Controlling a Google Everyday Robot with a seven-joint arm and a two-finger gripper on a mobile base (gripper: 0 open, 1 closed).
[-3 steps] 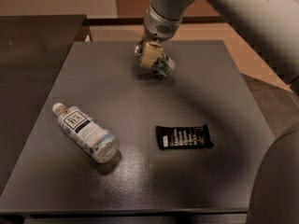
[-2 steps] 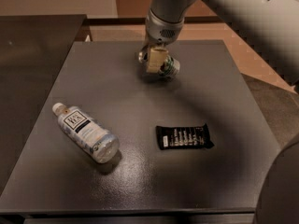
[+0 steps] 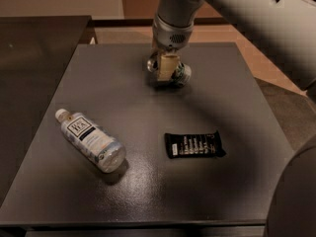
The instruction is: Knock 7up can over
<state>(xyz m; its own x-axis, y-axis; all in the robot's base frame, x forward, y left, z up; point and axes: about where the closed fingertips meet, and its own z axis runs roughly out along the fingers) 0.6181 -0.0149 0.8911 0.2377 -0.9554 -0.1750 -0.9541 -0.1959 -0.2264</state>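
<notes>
Over the last second we see the gripper (image 3: 168, 67) edge a little to the right, well beyond the snack bar (image 3: 193, 144) toward the far side of the table (image 3: 98, 98); the 7up can (image 3: 181, 74) sits right against it, partly hidden; it now appears to lean or lie over, silver end left, green body right; we cannot tell whether the gripper is parted or closed; we judge the knock done or nearly so; the water bottle (image 3: 91, 141), left of the snack bar, has not moved.
</notes>
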